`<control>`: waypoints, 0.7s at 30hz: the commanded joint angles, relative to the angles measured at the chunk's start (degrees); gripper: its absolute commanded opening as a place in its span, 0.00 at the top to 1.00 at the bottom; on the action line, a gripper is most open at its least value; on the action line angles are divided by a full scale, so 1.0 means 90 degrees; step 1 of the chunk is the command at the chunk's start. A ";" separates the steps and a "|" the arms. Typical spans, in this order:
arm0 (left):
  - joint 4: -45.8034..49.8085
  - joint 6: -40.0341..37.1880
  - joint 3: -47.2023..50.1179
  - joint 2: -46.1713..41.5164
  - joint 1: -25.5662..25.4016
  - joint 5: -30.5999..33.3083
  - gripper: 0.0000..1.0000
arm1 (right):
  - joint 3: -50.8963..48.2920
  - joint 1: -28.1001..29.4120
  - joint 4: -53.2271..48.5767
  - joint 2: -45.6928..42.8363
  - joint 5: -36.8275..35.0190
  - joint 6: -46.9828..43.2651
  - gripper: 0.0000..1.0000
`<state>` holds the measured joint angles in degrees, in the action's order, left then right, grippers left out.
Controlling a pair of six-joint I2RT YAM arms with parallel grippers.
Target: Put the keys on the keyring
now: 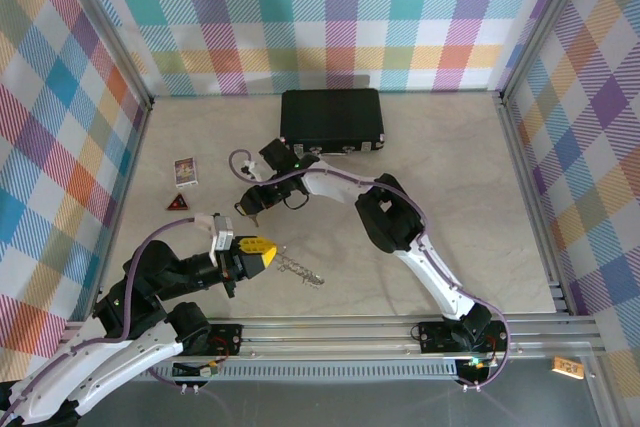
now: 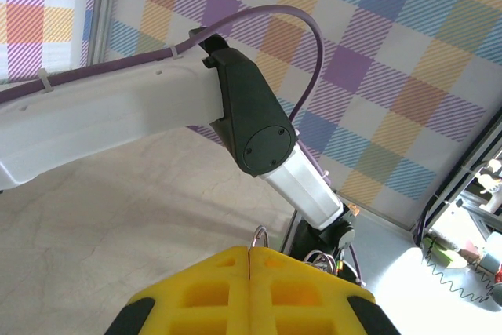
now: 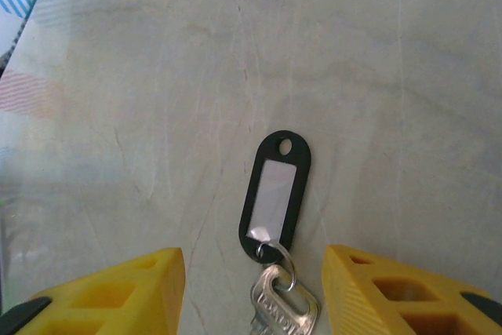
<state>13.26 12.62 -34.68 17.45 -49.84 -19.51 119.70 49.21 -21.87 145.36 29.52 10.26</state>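
One key (image 3: 286,307) between right gripper (image 3: 252,280) jaws

We see a black case (image 1: 331,118) lying flat at the far middle of the pale marbled table (image 1: 480,197). On the left lies a small picture card (image 1: 185,171), and just nearer a dark triangular piece (image 1: 179,204). Plaid walls (image 1: 340,17) surround the table.

The table (image 1: 480,207) is lit brightly and evenly in the top view, and only soft shadows are cast close under the arms (image 1: 420,247). In the left wrist view the lower right corner is blown out by glare, and the left gripper's fingers (image 2: 204,296) are blurred. The right gripper's fingers (image 3: 102,296) are rendered out of focus too, and the table's surface there is slightly hazed at the upper left.
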 commanded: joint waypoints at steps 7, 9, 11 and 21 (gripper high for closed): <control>-0.0446 0.0069 0.0074 -0.0150 -0.0018 -0.0058 1.00 | 0.0225 0.0148 0.0006 0.0255 -0.0126 -0.0117 0.55; -0.0448 0.0081 0.0083 -0.0153 -0.0021 -0.0061 1.00 | 0.0211 0.0180 -0.0080 0.0255 -0.0109 -0.0206 0.57; -0.0466 0.0095 0.0100 -0.0184 -0.0018 -0.0068 1.00 | 0.0142 0.0207 -0.0121 0.0221 -0.0080 -0.0273 0.58; -0.0474 0.0125 0.0156 -0.0242 -0.0018 -0.0020 1.00 | -0.0136 0.0236 -0.0084 0.0050 -0.0050 -0.0329 0.68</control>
<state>12.93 12.67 -33.65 16.14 -49.84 -19.44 119.79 50.72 -21.82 145.80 28.08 8.14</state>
